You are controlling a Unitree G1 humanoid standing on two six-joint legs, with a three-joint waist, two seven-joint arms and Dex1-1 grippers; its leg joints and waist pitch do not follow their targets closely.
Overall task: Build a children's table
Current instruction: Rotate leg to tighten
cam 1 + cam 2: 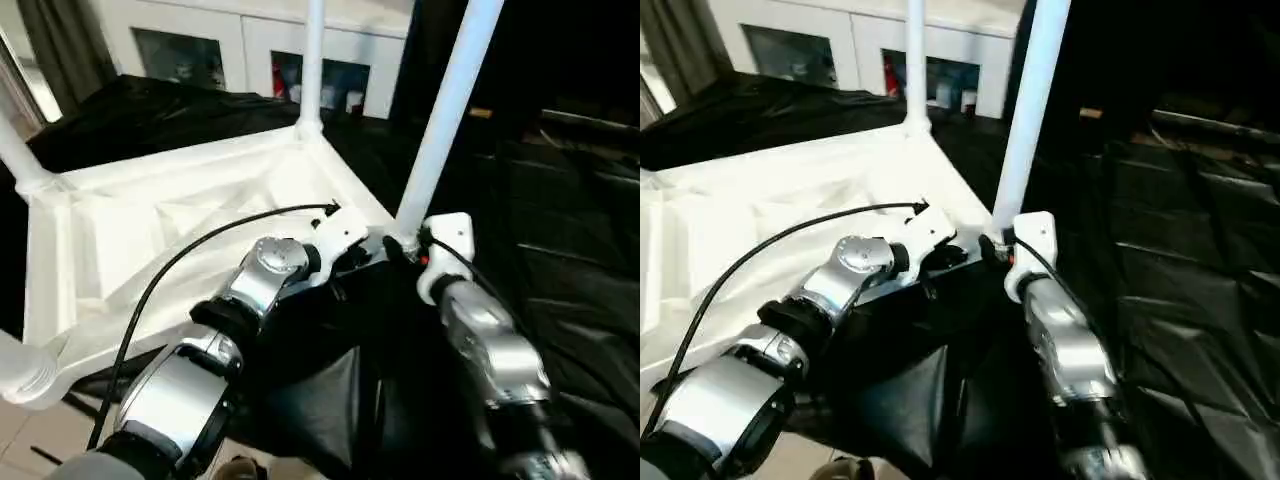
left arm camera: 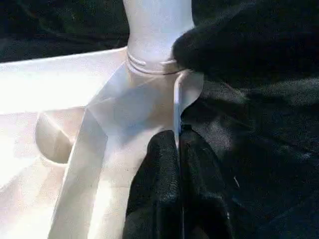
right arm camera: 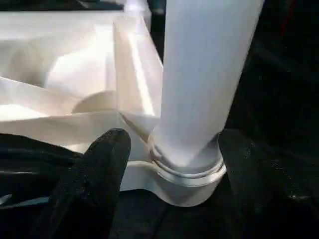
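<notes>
Silver forearms reach fwd from the near edge. Left tool [image 2: 177,164] is clenched on the thin rim of the white tabletop [image 1: 150,230], just below the near-right corner socket. Right tool [image 3: 169,164] is spread, fingers [image 3: 99,169] either side of the near leg [image 1: 445,110] at its base, not gripping. Tabletop lies underside up on black-sheeted surface [image 1: 560,230]. Far leg [image 1: 313,60] upright; white cabinet [image 1: 250,40] beyond.
</notes>
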